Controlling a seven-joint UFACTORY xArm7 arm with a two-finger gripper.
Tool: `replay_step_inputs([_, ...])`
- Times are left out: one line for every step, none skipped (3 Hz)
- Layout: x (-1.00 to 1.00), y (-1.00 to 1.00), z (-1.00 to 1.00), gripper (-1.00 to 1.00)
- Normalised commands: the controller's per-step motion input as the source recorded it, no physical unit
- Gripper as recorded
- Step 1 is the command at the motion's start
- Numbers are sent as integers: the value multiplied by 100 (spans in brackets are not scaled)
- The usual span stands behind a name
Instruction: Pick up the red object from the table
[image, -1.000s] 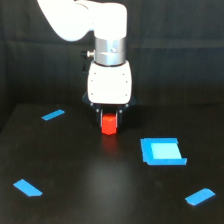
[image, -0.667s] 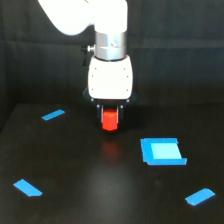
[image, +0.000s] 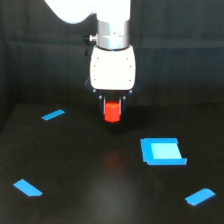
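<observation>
The red object (image: 112, 111) hangs clear of the table (image: 90, 195), pinched between the dark fingers of the gripper (image: 113, 111) — its lower part juts out below them, and only a little of each finger shows at its sides. The gripper sits under a white, boxy wrist housing (image: 113, 67), and above that a grey metal collar (image: 113, 34) joins the white arm (image: 80, 10), which runs off the top of the exterior view.

Below the object, a faint reddish glow (image: 116, 160) lies on the table's black glossy surface, in front of the arm. A blue square patch (image: 161, 151) lies on the table toward the exterior view's right, well apart from the object and lower in the picture. Three blue tape strips are spread around: one (image: 53, 114) toward the exterior view's left at about the object's height, one (image: 27, 187) near the lower left, and one (image: 199, 196) near the lower right — all flat on the surface, each set at a slant.

Behind the table hangs a dark backdrop (image: 35, 55) with soft vertical folds, like a curtain.
</observation>
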Motion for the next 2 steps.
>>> replay_step_inputs([1,-12,94,-100])
replay_step_inputs([3,1,91,-93])
